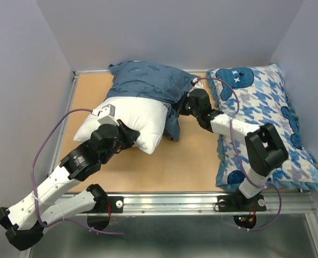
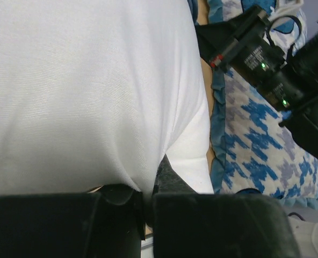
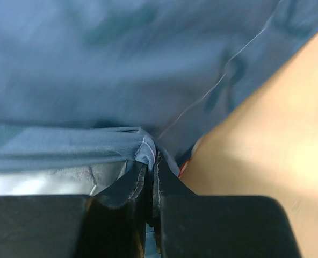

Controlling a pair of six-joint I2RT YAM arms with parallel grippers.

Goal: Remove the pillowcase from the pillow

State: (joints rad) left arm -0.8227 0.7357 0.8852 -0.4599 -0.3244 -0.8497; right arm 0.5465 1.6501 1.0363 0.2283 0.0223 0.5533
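Half of the pillow [image 1: 131, 119] hangs bare above the table [image 1: 191, 161], its far half inside the pillowcase [image 1: 145, 80]; left gripper [image 2: 148, 207] clamped on a fold of the white corner, right gripper [image 3: 153, 174] clamped on the pillowcase hem. Best bet: left anchors toward the near edge, right draws the hem straight toward the far edge, slowly, as both pinches look thin and could slip.

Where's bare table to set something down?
Bare wooden tabletop between plump white pillow, blue-and-white houndstooth pillow and near rail; narrow strip left of the dark blue fabric pillowcase. Crowded where right fingers pinch the pillowcase.
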